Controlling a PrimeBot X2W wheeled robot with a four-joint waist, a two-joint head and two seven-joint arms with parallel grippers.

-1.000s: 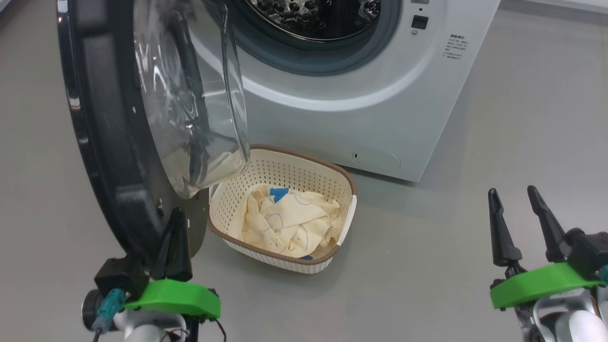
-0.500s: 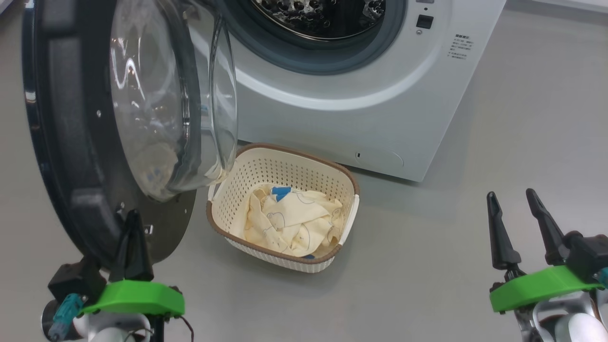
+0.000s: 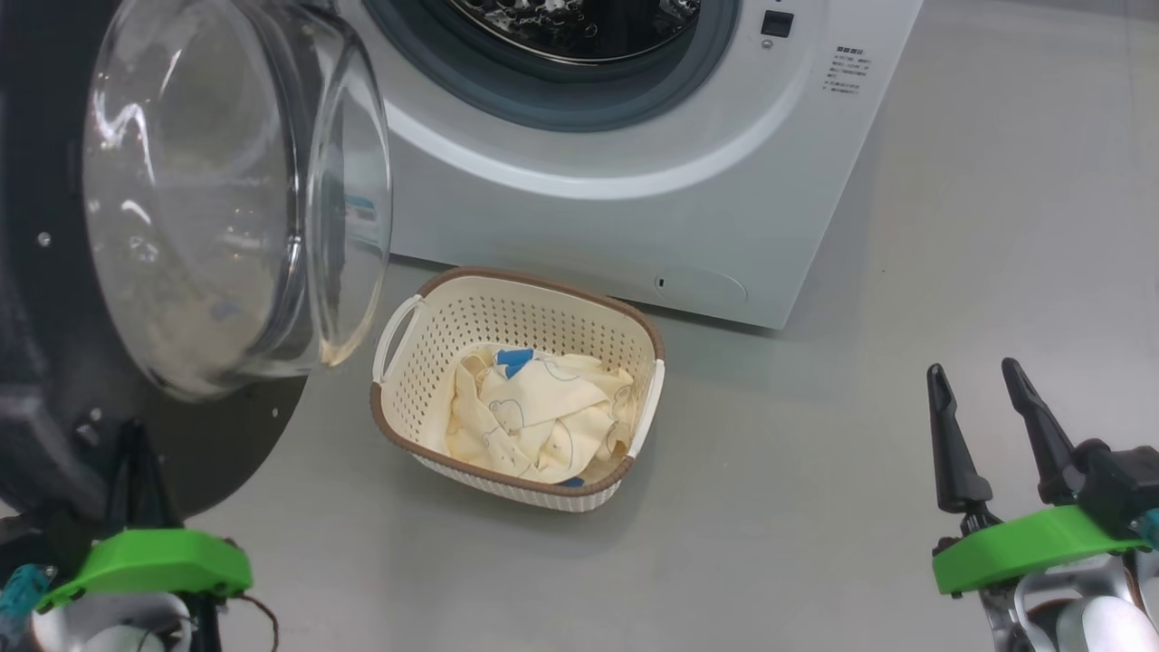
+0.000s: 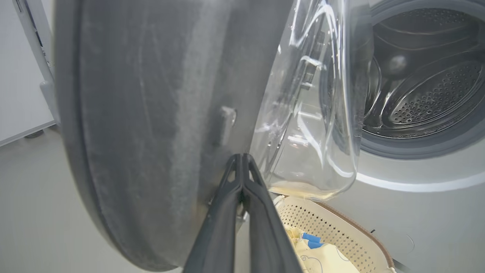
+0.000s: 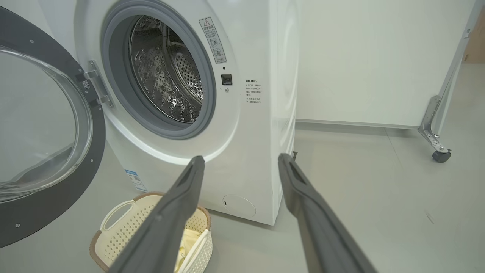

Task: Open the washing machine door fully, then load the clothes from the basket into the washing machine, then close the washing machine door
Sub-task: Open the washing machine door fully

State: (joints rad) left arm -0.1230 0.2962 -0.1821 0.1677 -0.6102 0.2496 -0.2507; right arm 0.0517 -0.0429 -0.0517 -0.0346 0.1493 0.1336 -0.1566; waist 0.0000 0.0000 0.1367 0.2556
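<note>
Left gripper (image 4: 241,158) is pinched fully shut, tips right up against the dark inner face of the washing machine door (image 3: 199,208), which hangs swung open to the left of the washing machine (image 3: 634,208). Right gripper (image 3: 971,367) is spread wide over the floor (image 3: 815,543), holding nothing. The clothes (image 3: 534,417) sit piled in the basket (image 3: 543,282), right in front of the machine.
</note>
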